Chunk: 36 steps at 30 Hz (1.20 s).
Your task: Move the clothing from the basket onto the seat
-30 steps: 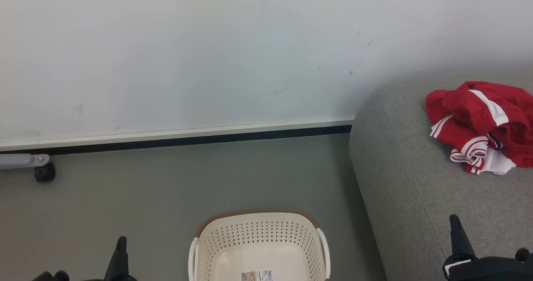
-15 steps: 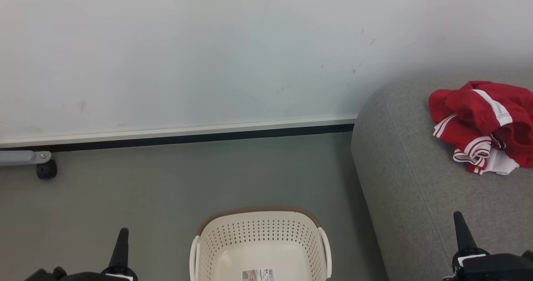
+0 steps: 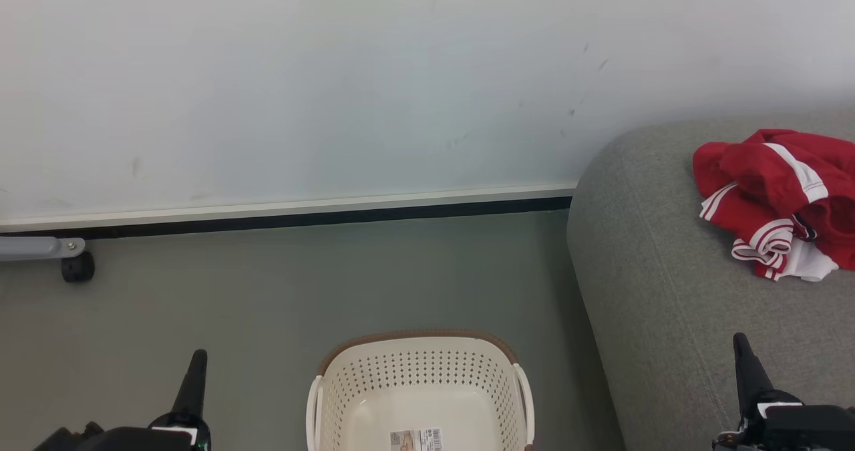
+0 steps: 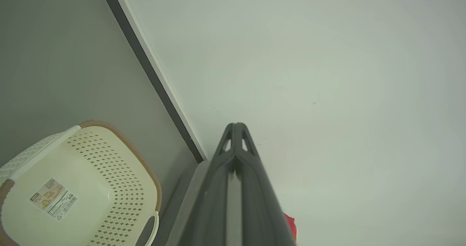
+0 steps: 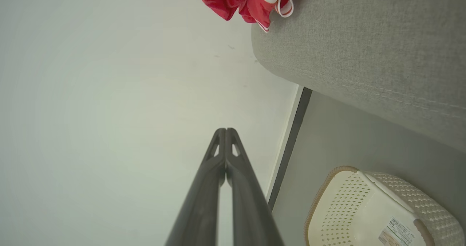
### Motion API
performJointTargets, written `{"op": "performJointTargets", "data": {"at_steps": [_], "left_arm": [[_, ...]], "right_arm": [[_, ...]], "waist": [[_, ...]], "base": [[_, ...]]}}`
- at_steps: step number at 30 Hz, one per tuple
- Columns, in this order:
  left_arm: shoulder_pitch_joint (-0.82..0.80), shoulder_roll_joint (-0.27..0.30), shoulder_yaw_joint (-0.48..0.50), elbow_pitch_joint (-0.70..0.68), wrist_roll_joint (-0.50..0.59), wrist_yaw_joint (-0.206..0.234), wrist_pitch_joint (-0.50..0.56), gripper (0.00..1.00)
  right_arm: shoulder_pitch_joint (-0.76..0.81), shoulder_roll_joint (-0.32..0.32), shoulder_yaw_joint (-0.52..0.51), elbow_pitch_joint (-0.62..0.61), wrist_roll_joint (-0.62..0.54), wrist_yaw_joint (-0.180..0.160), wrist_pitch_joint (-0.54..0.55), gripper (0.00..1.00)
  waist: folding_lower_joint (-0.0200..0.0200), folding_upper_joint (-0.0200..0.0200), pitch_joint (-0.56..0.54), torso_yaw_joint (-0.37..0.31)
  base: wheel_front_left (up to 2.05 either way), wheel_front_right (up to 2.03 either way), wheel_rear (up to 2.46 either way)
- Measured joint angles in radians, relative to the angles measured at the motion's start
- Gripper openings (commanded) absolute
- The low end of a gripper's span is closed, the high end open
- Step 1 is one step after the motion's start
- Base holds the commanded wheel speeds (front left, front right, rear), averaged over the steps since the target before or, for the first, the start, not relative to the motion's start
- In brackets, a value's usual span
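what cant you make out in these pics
Clothing: head view's right edge cuts it off.
Basket: near half cut by head view's bottom edge.
Sticker: print too small to read.
Left wrist view: left tool hides all but a red sliver of clothing.

The cream perforated plastic laundry basket (image 3: 414,374) was smooth and faintly glossy; its barcode sticker (image 3: 415,439) was paper. The grey upholstered sofa (image 3: 654,290) showed coarse matt weave. The red-and-white garments (image 3: 755,170) were crumpled cloth.
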Motion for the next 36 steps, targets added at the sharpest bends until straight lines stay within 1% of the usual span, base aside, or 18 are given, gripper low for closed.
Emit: {"op": "performJointTargets", "data": {"at_steps": [12, 36], "left_arm": [[-0.035, -0.013, 0.025, 0.015, -0.143, -0.029, 0.043, 0.00], [-0.037, -0.014, 0.025, 0.016, -0.155, -0.030, 0.043, 0.00]], "right_arm": [[-0.015, 0.011, -0.036, 0.025, 0.166, 0.025, 0.042, 0.00], [-0.022, 0.012, -0.037, 0.025, 0.167, 0.030, 0.042, 0.00]], "waist": [[0.0000, 0.0000, 0.005, 0.005], [0.0000, -0.0001, 0.005, 0.005]], "base": [[0.00, 0.00, 0.00], [0.00, 0.00, 0.00]]}}
